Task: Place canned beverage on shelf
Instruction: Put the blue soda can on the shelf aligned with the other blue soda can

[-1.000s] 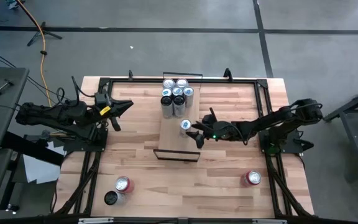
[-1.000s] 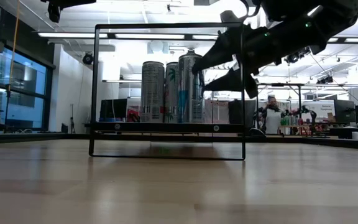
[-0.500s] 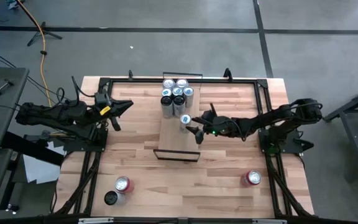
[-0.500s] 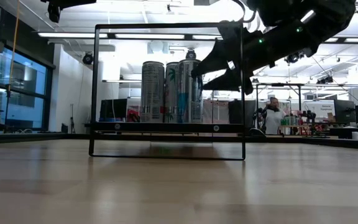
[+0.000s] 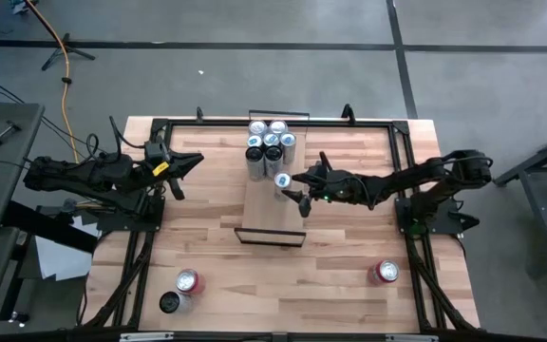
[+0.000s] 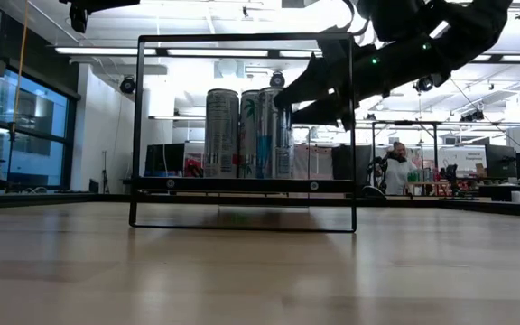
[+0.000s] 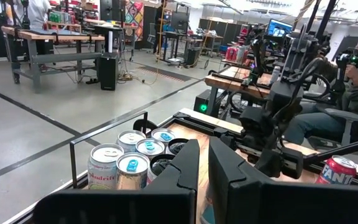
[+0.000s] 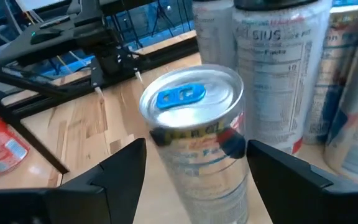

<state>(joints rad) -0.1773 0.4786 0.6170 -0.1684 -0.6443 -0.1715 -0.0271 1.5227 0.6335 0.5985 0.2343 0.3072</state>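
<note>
The shelf is a narrow light-wood plank at the table's middle, with a thin black frame at its near end. Several tall silver cans stand on its far end. My right gripper reaches in from the table's right and is shut on another silver can with a blue tab, which stands right beside that group. My left gripper waits shut and empty over the table's left part. My right gripper pinches the can's upper side wall between its two fingers, one finger on each side, just below the top rim. The fingers come from the table's right, slanting slightly down. The can stands upright with its bottom on the shelf plank.
A red can stands near the table's front right. A red can and a dark can stand at the front left. Black frame rails run along the table's edges. A person sits beyond the table.
My right gripper has gone toward the table's far edge with the can. The can has come closer to the group of cans, staying upright.
</note>
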